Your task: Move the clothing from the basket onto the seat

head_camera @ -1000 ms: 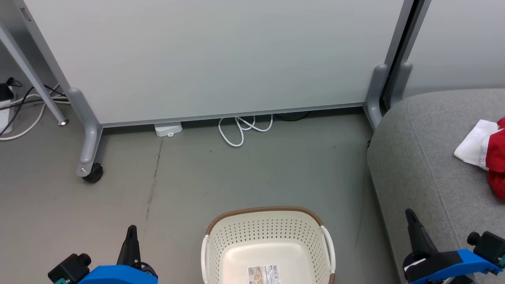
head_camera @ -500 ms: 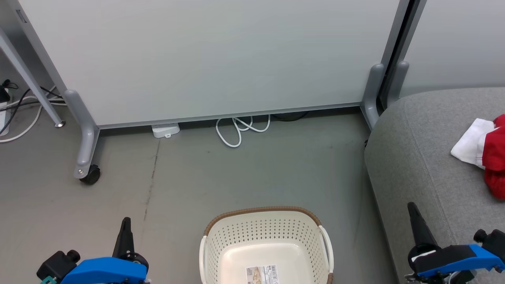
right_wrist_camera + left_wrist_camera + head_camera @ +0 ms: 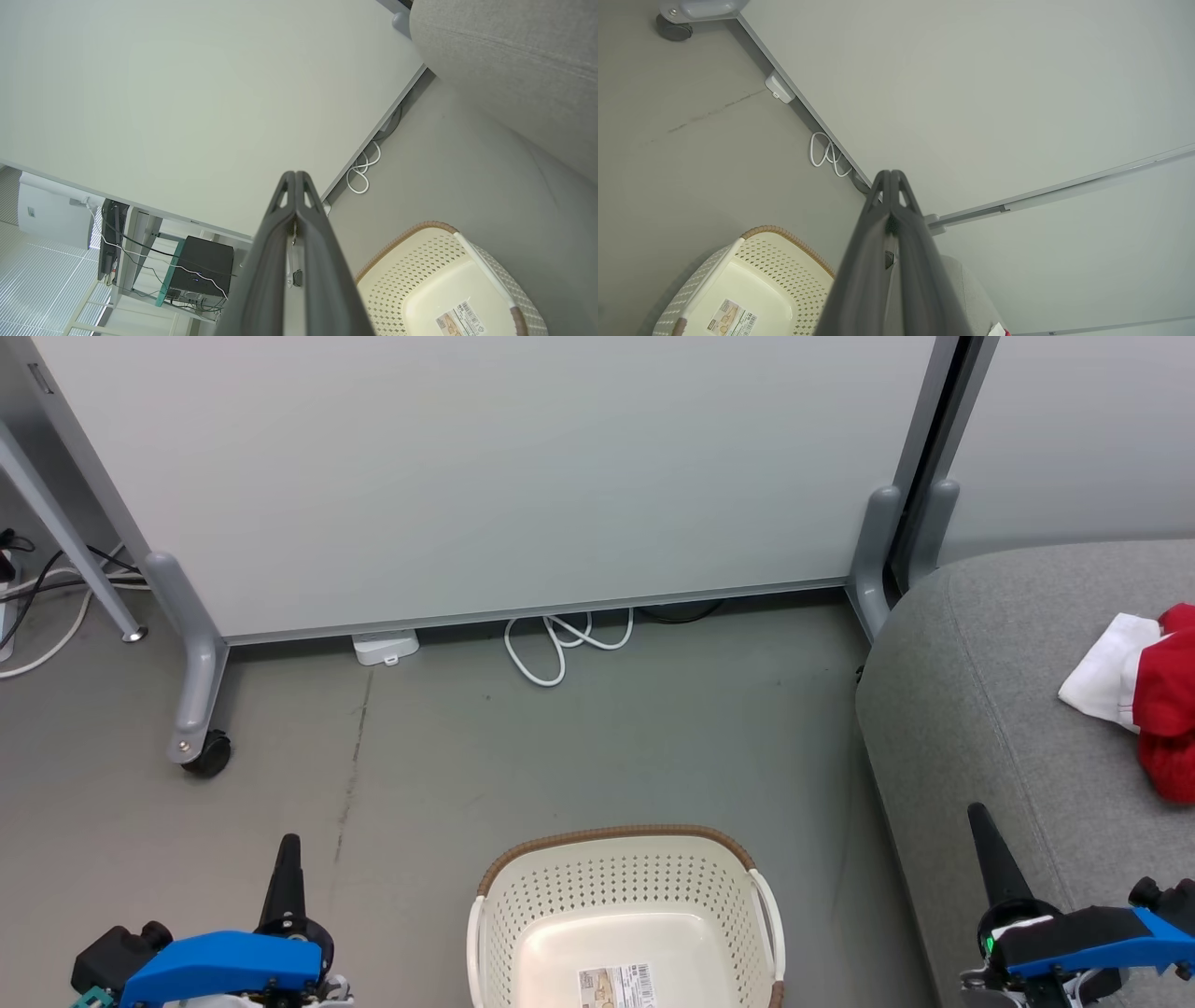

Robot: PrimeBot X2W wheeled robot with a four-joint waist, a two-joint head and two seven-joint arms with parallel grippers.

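The cream basket point(image 3: 624, 896) with its brown rim stands on the floor at the bottom centre, holding nothing but a barcode sticker point(image 3: 616, 983); it also appears in the wrist views point(image 3: 738, 284) point(image 3: 444, 280). Red and white clothing point(image 3: 1144, 695) lies on the grey seat point(image 3: 990, 709) at the right edge. My left gripper point(image 3: 287, 845) is shut and empty, left of the basket. My right gripper point(image 3: 977, 814) is shut and empty, over the seat's front edge. Both pairs of fingers point(image 3: 892, 179) point(image 3: 295, 179) are pressed together.
A pale partition panel point(image 3: 523, 467) on grey legs with a castor point(image 3: 207, 753) stands behind the basket. White cable loops point(image 3: 560, 644) and a small white box point(image 3: 385, 647) lie at its foot. More cables point(image 3: 37, 607) trail at the far left.
The whole head view has shifted slightly left, so the camera moved. Both grippers have risen slightly in the picture and stay shut. Basket and clothing keep their places.
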